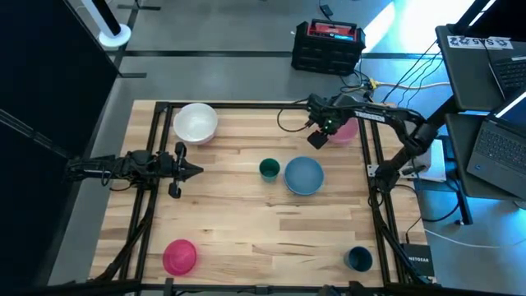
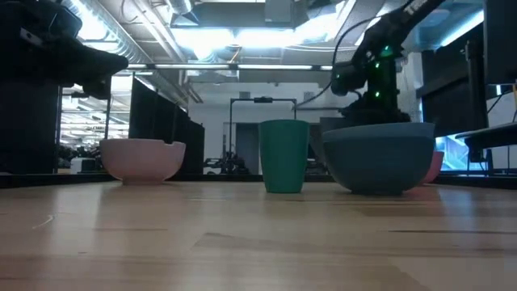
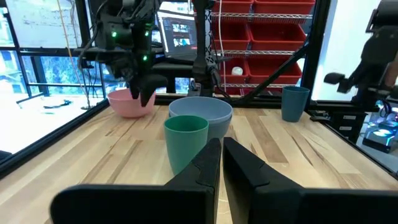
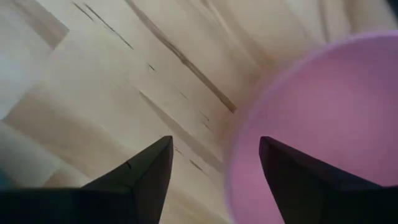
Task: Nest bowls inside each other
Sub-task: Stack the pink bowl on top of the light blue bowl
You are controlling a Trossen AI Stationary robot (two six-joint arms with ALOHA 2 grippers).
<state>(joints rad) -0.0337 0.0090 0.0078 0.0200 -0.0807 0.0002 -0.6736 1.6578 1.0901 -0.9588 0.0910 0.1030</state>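
— So, what of the surface and the room?
— Pale wooden table (image 1: 263, 238) inside a black frame; grey floor around it, a red-and-black box (image 1: 328, 45) beyond the far edge, laptops (image 1: 493, 90) to the right. Shelves of red bins (image 3: 267, 37) behind, seen from the left wrist.

— Anything hidden or hard to make out?
— Pale pink bowl (image 1: 344, 130) at the far right edge, partly covered from above by the right gripper (image 1: 319, 136). Fingers spread wide, straddling that bowl's rim in the wrist view, one finger (image 4: 298, 180) inside and the other outside. Touching or not: cannot tell.

— And the rest?
— White bowl (image 1: 196, 122) far left. Light blue bowl (image 1: 304, 175) mid-table, with a small green cup (image 1: 269, 169) just beside it. Magenta bowl (image 1: 180, 255) near left, darker blue cup (image 1: 358, 259) near right. Left gripper (image 1: 197, 171) at the left edge, fingers pressed together, holding nothing. Seen low across the table, cup and light blue bowl standing in front of the pink one.
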